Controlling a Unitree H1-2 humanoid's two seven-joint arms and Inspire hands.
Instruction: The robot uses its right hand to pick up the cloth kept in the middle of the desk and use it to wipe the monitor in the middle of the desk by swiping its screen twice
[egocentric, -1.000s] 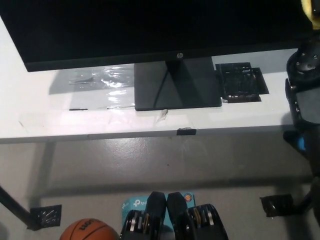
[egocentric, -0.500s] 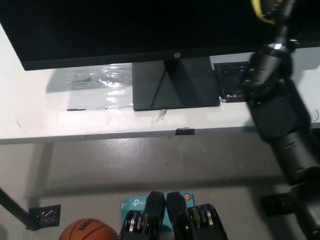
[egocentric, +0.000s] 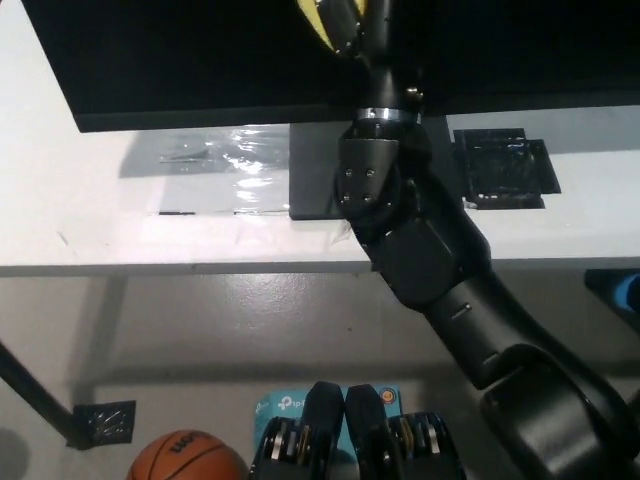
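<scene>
Against the monitor (egocentric: 200, 60) screen, near its upper middle, the black right hand (egocentric: 355, 25) clutches a yellow cloth (egocentric: 318, 22). Below the monitor, its forearm crosses the stand and the white desk (egocentric: 80, 220).

Bare white desk (egocentric: 90, 225) at left of the frame, open for passage. Crinkled clear plastic sheet (egocentric: 215, 160) lying just left of the monitor stand (egocentric: 315, 180). Monitor (egocentric: 200, 60) spanning the top edge, overhanging the desk's back strip. Black right arm (egocentric: 430, 260) crossing the centre diagonally, blocking the stand. Black tape patch on the desk right of the stand.
</scene>
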